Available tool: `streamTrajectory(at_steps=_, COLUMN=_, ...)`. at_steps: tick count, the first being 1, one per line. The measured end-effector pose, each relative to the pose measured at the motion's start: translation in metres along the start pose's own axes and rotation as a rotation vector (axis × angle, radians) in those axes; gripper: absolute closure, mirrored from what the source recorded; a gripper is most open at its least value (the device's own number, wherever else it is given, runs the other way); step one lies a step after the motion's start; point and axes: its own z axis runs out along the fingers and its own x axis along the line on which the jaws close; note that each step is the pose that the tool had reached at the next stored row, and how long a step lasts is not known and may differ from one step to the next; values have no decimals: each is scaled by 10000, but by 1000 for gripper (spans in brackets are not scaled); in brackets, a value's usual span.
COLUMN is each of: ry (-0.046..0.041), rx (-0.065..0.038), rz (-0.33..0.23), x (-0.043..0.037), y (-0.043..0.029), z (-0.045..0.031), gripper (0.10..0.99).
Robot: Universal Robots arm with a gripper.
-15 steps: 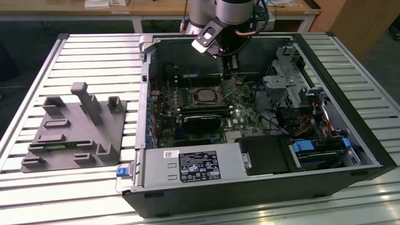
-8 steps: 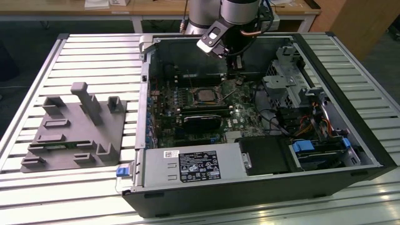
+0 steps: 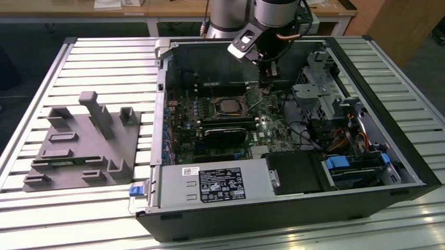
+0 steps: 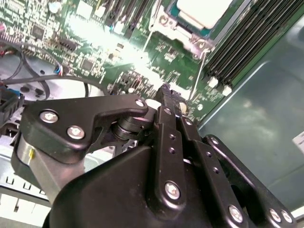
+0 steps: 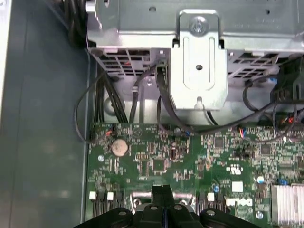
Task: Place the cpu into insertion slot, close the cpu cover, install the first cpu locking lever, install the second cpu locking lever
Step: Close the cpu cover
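Slatted aluminium bench (image 3: 104, 62) carries an open black metal PC case (image 3: 278, 219) lying on its side. On the exterior view's left, well apart from the case, a grey moulded plastic fixture block (image 3: 83, 140) sits on the slats. Silver-grey robot arm (image 3: 274, 13) reaches down into the case from the far side. Green motherboard (image 3: 187, 120) covers the case floor, with a bare silvery sheet-metal drive bracket (image 5: 198, 61) next to it and long black memory slots (image 4: 237, 42) beside the socket.

Black two-finger gripper (image 3: 265, 88) hangs low over the board, just to the exterior view's right of the socket. Both wrist views show it clenched, fingers pressed together with nothing visible between them.

Small square silvery cpu cover (image 4: 190, 37) lies down flat around the chip. The square dark insertion slot (image 3: 215, 106) has a thin silvery rim. The flat pale silver-beige cpu (image 3: 227, 105) is seated in it, face up through the cover's cut-out.

Thin silvery wire locking lever (image 4: 198, 71) slants from the cover's corner to just beside the gripper tips; cannot tell whether they touch. Round silver coin battery (image 5: 119, 147) sits on the board.
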Motion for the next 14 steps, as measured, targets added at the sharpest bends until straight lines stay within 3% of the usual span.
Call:
streamTrajectory(at_steps=8, ry=-2, rx=26, rz=0, x=-1, y=123, z=34, gripper=980)
streamTrajectory(at_steps=14, ry=0, rx=70, rz=2, x=-3, y=190, z=102, gripper=980)
